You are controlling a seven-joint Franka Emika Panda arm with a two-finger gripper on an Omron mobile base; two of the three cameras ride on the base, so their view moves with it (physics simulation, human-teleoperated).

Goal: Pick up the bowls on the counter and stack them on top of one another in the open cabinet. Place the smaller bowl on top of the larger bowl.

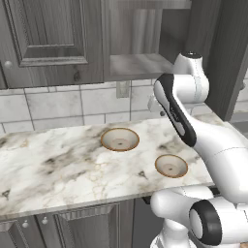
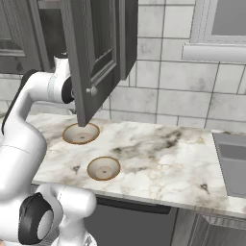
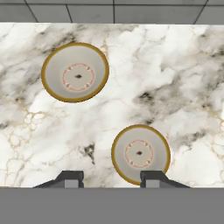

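Note:
Two cream bowls with tan-brown rims sit apart on the white marble counter point(image 1: 58, 167). The larger bowl point(image 1: 119, 139) point(image 2: 80, 133) point(image 3: 75, 72) lies nearer the tiled wall. The smaller bowl point(image 1: 171, 165) point(image 2: 103, 168) point(image 3: 140, 154) lies nearer the front edge. My gripper point(image 3: 111, 180) hangs well above them, looking straight down, open with nothing between its fingers. In the hand view its right fingertip point(image 3: 153, 178) lines up over the smaller bowl's near rim. The open cabinet point(image 1: 139, 65) shows a bare grey shelf above the counter.
The cabinet's open door point(image 2: 91, 57) swings out over the counter beside my arm. A closed raised-panel cabinet point(image 1: 48, 34) hangs to the left. A sink point(image 2: 233, 161) lies at the counter's right end. A tiled backsplash point(image 1: 63, 104) runs behind.

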